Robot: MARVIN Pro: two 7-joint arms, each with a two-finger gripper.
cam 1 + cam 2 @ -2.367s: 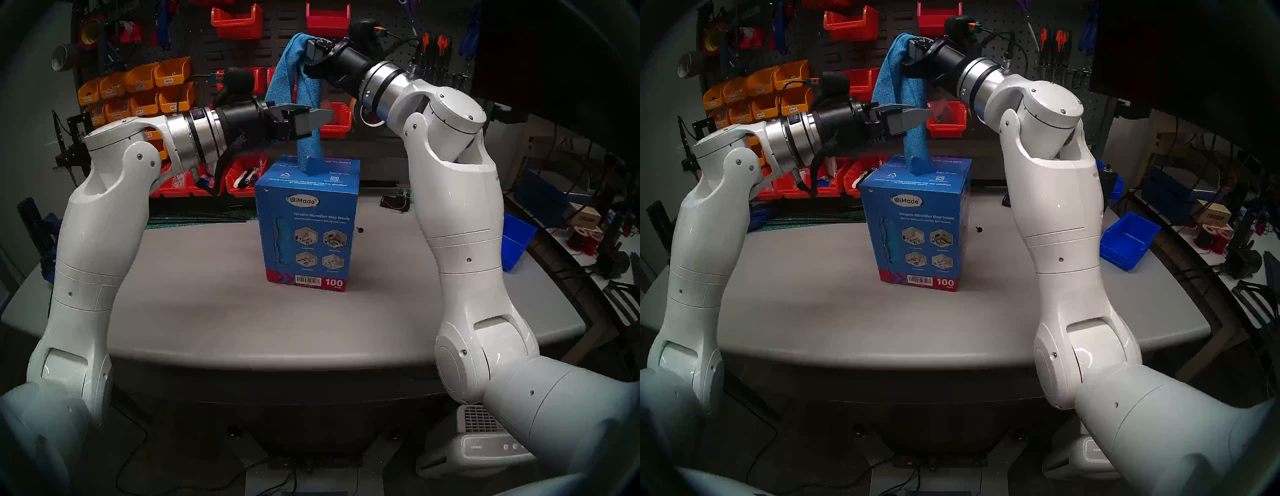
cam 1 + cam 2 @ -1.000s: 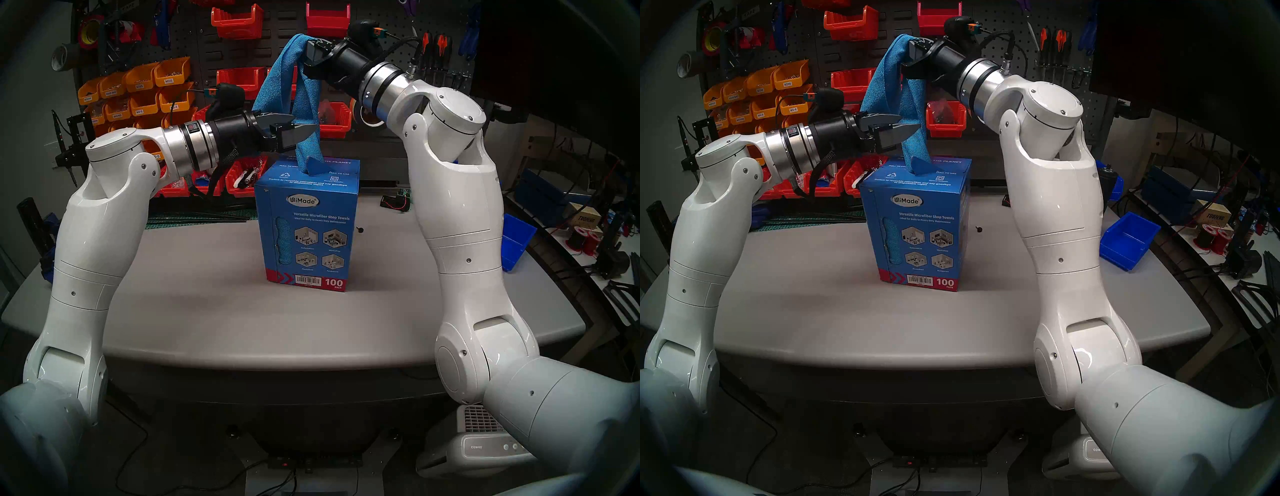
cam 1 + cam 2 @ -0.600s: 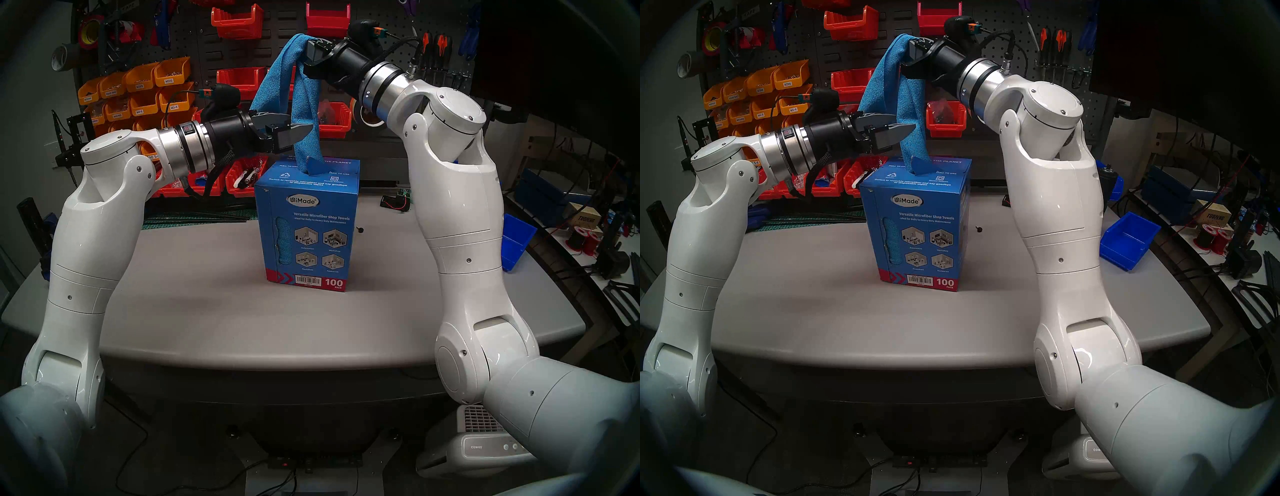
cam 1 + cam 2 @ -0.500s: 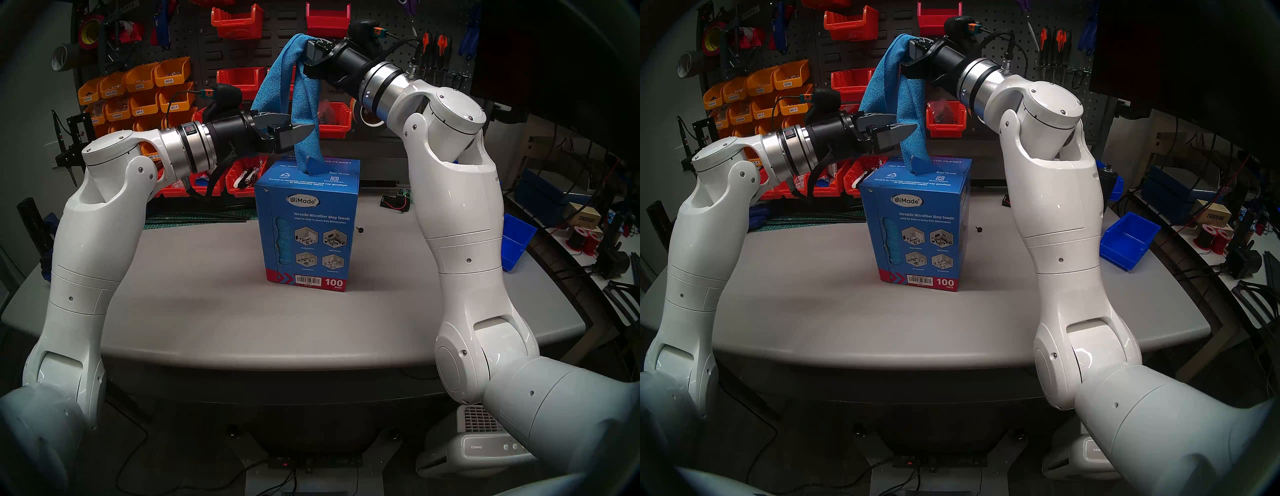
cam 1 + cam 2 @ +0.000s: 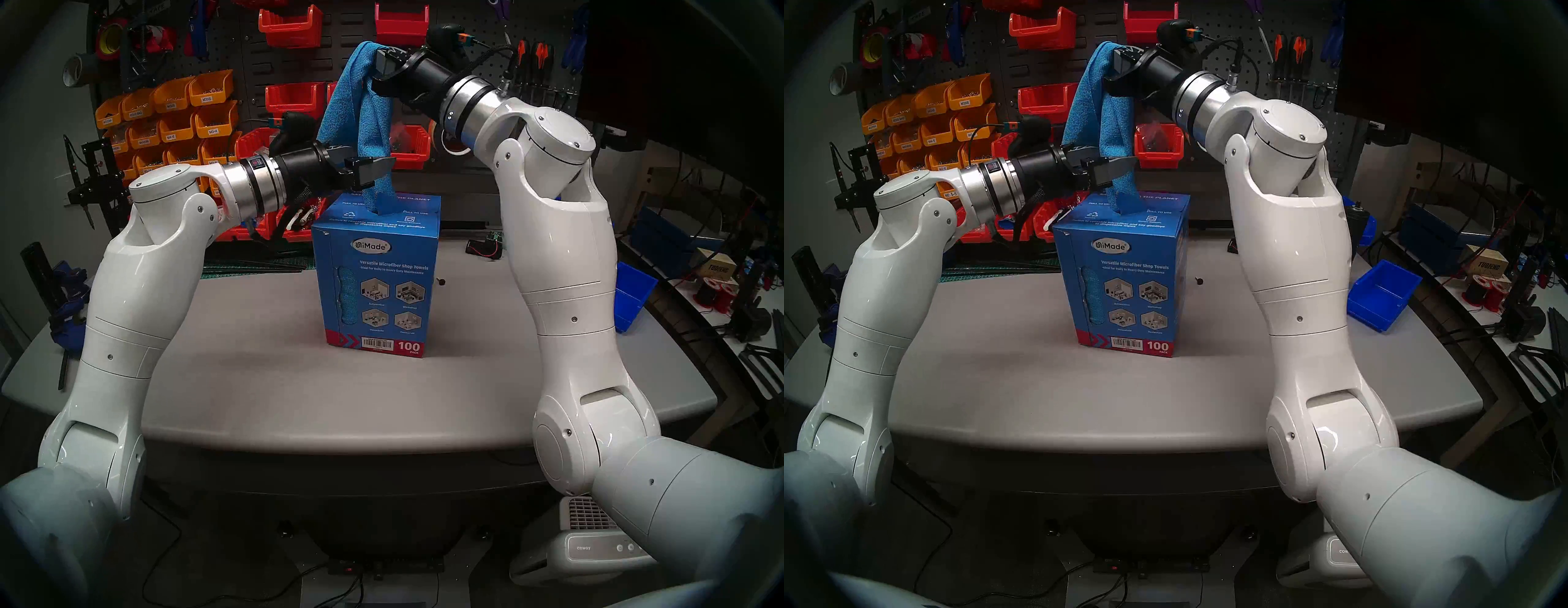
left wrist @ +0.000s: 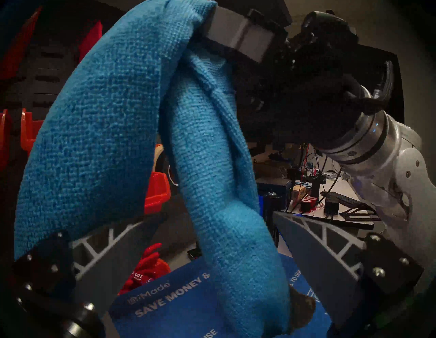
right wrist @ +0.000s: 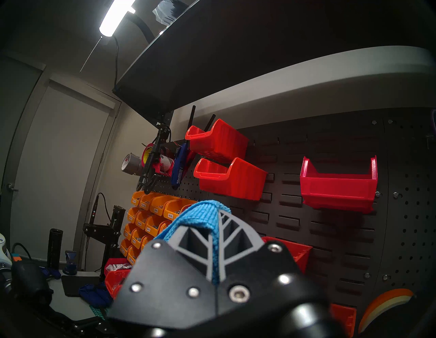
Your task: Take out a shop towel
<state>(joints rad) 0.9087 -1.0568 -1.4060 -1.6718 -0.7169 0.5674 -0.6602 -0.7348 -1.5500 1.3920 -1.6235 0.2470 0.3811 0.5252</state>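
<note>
Holding the shop towel (image 5: pixel 373 123) tight in my right jaws (image 5: pixel 376 63), I bring my open left jaws (image 6: pixel 236 238) low around it, above the towel box (image 5: pixel 377 276).

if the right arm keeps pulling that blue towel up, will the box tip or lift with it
Possibly. The box is tall on a small base and nothing holds it down, so it looks tippy. The towel is limp, draping over the right gripper, so it probably transfers pull only once taut. The open left gripper straddles the strand just above the slot; pinching there may ease it out.
</note>
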